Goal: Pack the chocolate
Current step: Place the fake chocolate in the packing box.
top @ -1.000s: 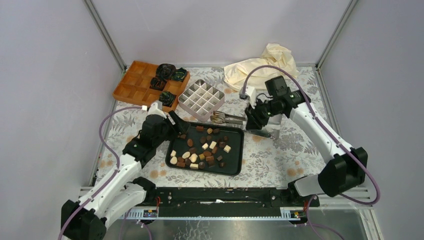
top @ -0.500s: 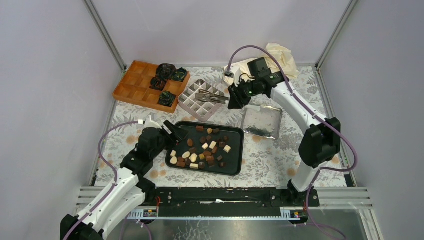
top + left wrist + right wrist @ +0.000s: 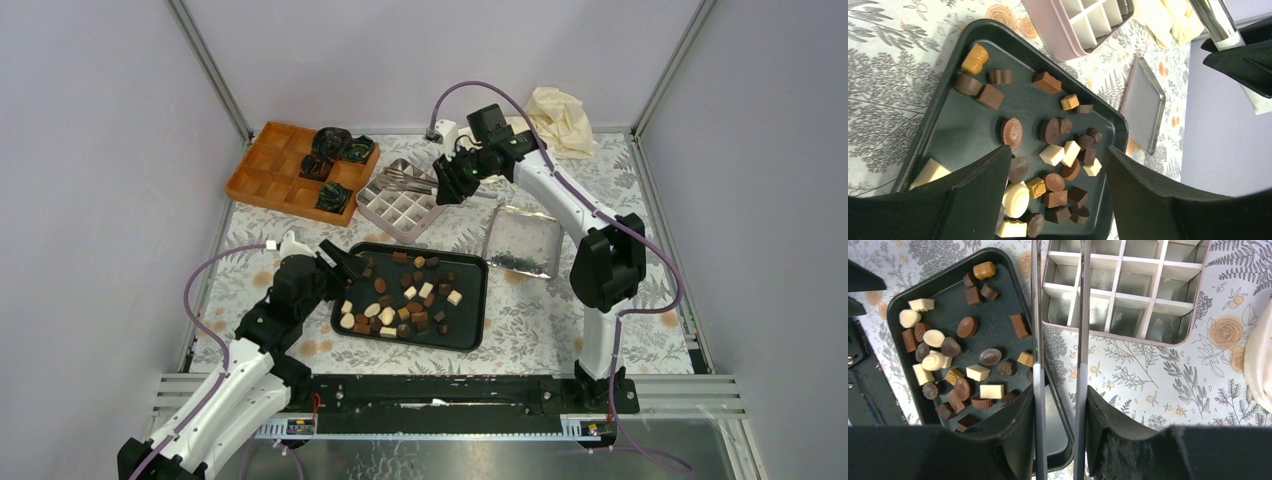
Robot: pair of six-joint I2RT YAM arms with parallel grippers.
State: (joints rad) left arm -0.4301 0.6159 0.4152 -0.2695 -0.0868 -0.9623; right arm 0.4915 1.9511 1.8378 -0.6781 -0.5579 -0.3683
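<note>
Many small chocolates (image 3: pixel 405 297), dark brown, light brown and cream-white, lie loose on a black tray (image 3: pixel 470 325). My left gripper (image 3: pixel 350 262) is open and empty, low over the tray's left end; in the left wrist view its jaws (image 3: pixel 1058 150) frame the chocolates (image 3: pixel 1068 152). My right gripper (image 3: pixel 455 180) is shut on metal tongs (image 3: pixel 405 178), held above the far edge of a white grid box (image 3: pixel 402 208). In the right wrist view the tongs (image 3: pixel 1036 315) run straight out from the gripper (image 3: pixel 1058 400) over the box (image 3: pixel 1128 336) and the chocolates (image 3: pixel 948 355).
An orange compartment tray (image 3: pixel 270 170) at the back left holds crumpled black-green paper cups (image 3: pixel 335 150). A flat metal lid (image 3: pixel 522 243) lies to the right of the black tray. A cream cloth (image 3: pixel 560 115) is bunched at the back right.
My right arm has carried the tongs from beside the tray's far right corner back and left to above the grid box. My left gripper has drawn back slightly toward me.
</note>
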